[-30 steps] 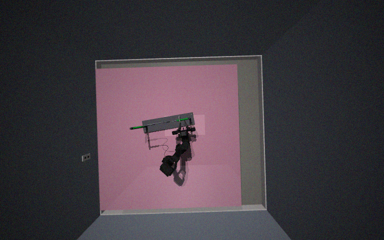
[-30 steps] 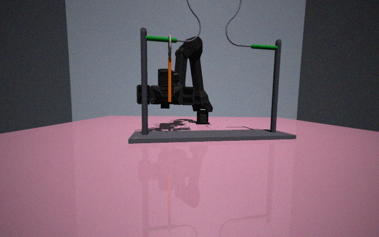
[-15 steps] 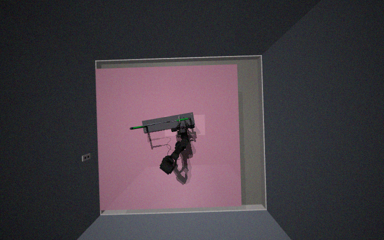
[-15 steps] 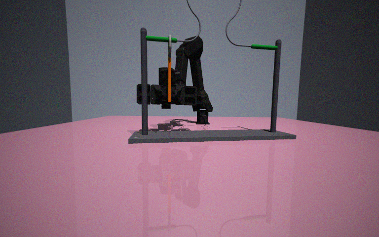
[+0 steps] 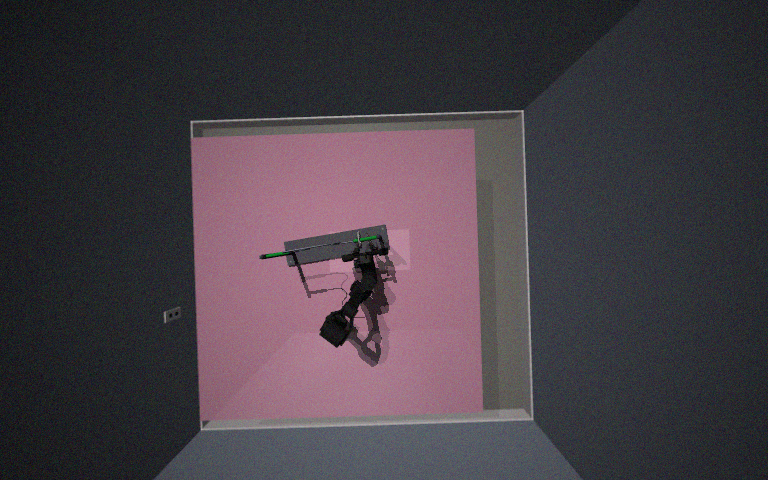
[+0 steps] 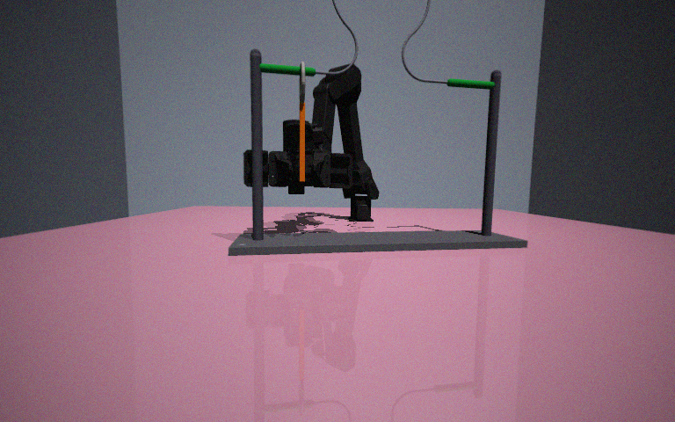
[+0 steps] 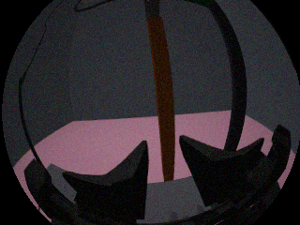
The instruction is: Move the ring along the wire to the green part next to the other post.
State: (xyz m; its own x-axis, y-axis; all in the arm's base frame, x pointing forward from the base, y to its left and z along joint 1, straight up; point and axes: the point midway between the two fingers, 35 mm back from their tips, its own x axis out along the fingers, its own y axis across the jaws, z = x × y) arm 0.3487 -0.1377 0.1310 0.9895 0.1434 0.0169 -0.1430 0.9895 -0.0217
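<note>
Ring (image 6: 302, 84) on wire (image 6: 356, 47) beside post (image 6: 257, 144)
</note>
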